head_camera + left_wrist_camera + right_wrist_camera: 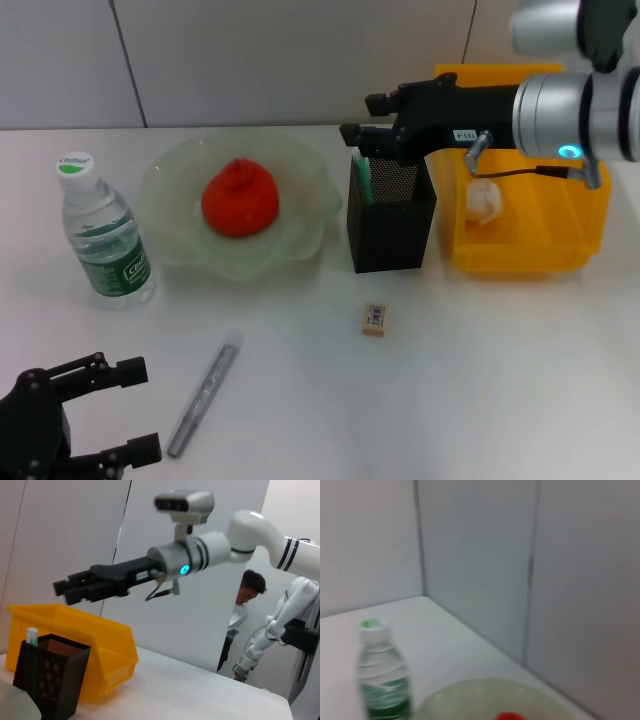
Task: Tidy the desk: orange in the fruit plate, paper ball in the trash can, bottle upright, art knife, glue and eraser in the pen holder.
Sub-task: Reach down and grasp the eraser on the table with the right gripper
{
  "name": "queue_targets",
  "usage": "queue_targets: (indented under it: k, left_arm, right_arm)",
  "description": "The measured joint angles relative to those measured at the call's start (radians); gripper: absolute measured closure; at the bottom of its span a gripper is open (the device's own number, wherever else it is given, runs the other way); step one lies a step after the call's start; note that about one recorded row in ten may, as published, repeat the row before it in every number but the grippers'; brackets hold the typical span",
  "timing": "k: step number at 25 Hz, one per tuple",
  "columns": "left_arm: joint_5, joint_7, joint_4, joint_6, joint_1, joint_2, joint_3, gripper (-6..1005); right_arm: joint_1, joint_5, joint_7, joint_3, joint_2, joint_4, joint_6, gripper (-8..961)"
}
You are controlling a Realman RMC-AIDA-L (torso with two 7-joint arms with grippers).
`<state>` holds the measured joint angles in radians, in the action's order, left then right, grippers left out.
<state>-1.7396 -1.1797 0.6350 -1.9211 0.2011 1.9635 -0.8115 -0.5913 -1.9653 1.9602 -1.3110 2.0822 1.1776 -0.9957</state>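
Observation:
The orange (240, 198) lies in the pale green fruit plate (172, 240). The bottle (102, 232) stands upright to the plate's left. The paper ball (485, 201) lies in the yellow trash bin (520, 255). A green-capped glue stick (363, 176) stands in the black mesh pen holder (392, 228). The eraser (374, 319) and the grey art knife (205, 396) lie on the desk in front. My right gripper (360, 118) is open and empty just above the pen holder's far left corner. My left gripper (145, 410) is open and empty at the front left, beside the knife.
The left wrist view shows my right gripper (67, 591) over the pen holder (50, 680) and the bin (95, 640), with a person and another robot arm far behind. The right wrist view shows the bottle (382, 675), plate rim (485, 690) and wall panels.

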Motion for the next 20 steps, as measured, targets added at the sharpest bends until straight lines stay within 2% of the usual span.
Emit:
queue_targets:
  k: [3,7,12,16,20]
  left_arm:
    - [0.0,0.0,0.0,0.0,0.0,-0.001,0.0,189]
    - [0.0,0.005,0.0,-0.001,0.001,-0.001,0.0,189]
    - [0.0,0.008,0.0,-0.001,0.006,-0.001,0.0,189]
    - [0.0,0.009,0.0,-0.002,0.008,-0.001,0.0,189]
    - [0.0,0.004,0.0,-0.003,0.01,0.0,0.0,189]
  right_arm:
    - [-0.005,-0.106,0.172,0.011,-0.005,0.13,-0.159,538]
    - [-0.086,-0.367,0.403,0.012,-0.006,0.261,-0.39,462]
    - [-0.225,-0.555,0.517,-0.002,-0.002,0.243,-0.62,440]
    - [-0.301,-0.607,0.525,-0.056,0.0,0.15,-0.664,422]
    - [-0.334,-0.652,0.525,-0.139,0.001,0.049,-0.598,404]
